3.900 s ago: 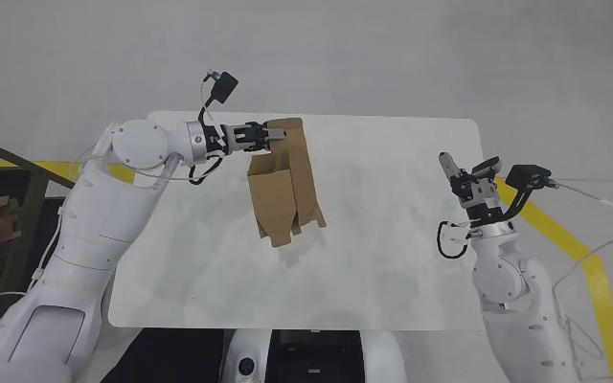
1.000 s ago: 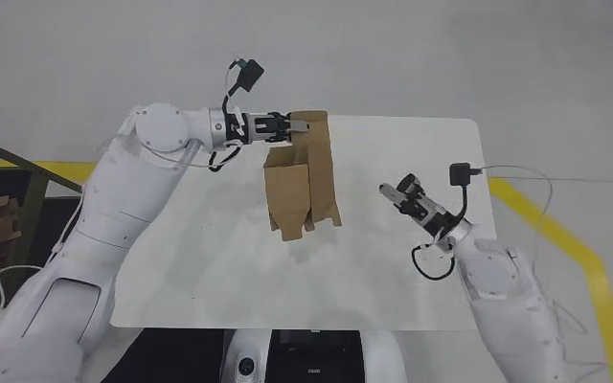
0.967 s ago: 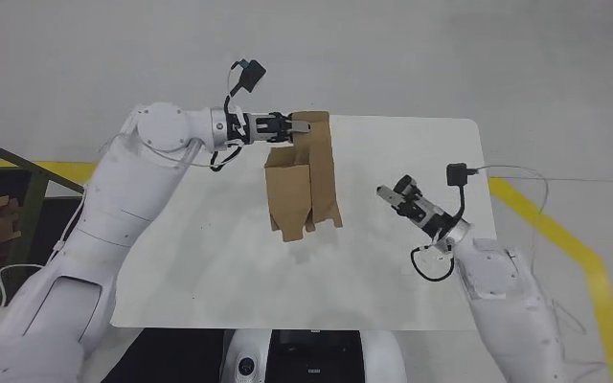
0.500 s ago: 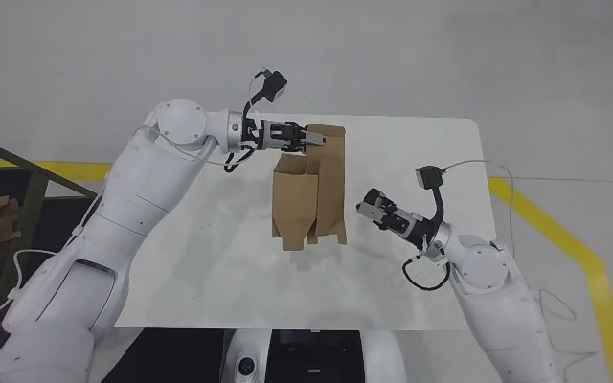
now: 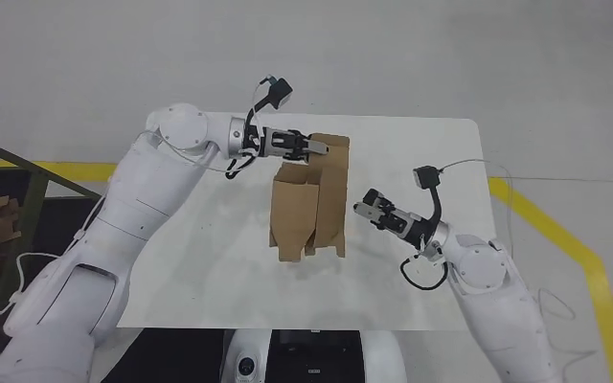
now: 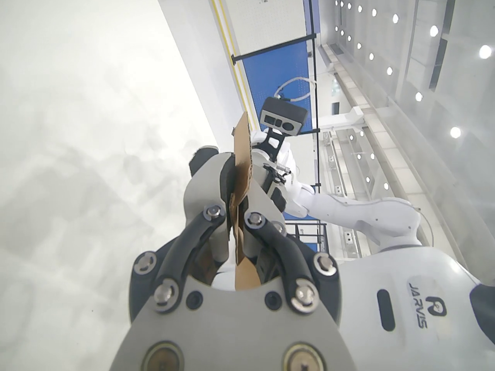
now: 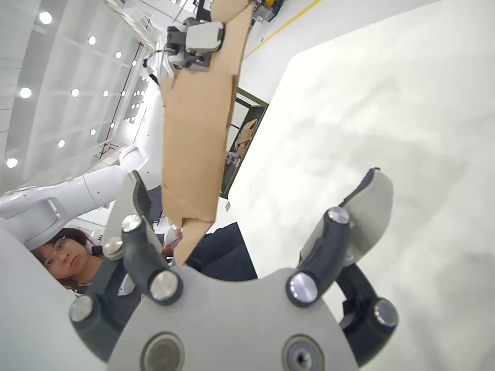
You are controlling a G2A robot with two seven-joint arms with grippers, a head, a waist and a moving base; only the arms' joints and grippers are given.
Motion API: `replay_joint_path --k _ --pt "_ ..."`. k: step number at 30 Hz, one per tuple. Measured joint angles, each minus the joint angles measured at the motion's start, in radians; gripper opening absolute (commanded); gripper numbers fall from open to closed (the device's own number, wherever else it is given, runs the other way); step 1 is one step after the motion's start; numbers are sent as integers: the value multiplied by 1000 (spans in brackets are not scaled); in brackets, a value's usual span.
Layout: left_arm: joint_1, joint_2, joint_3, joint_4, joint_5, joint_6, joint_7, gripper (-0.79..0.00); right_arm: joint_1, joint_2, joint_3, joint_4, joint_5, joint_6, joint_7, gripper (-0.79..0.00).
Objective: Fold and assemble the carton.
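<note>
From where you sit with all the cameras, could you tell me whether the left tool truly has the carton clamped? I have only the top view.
Observer: Yes. The left wrist view shows the left tool shut on the carton, with the cardboard's thin edge pinched inside it.
Operator: Thank you. Is the right tool ready to take the other side?
Observer: The right wrist view shows the right tool open wide and not touching the carton, whose broad face is turned toward it.
</note>
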Motion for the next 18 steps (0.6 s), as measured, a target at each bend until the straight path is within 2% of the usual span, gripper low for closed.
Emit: replay_joint_path --k 9,14,16,18 --pt "-22 -22 35 58 -18 -68 -76 -785 89 2 -51 75 113 -40 149 0" --pt "-38 -37 54 93 -46 -92 -112 -785 110 5 -59 93 149 -56 188 0" --pt "-44 -44 58 111 -68 -100 -124 -785 117 6 -66 98 170 -58 203 -80" --pt "-51 -50 62 129 -82 -104 -129 -785 126 7 -72 105 189 -59 221 -108"
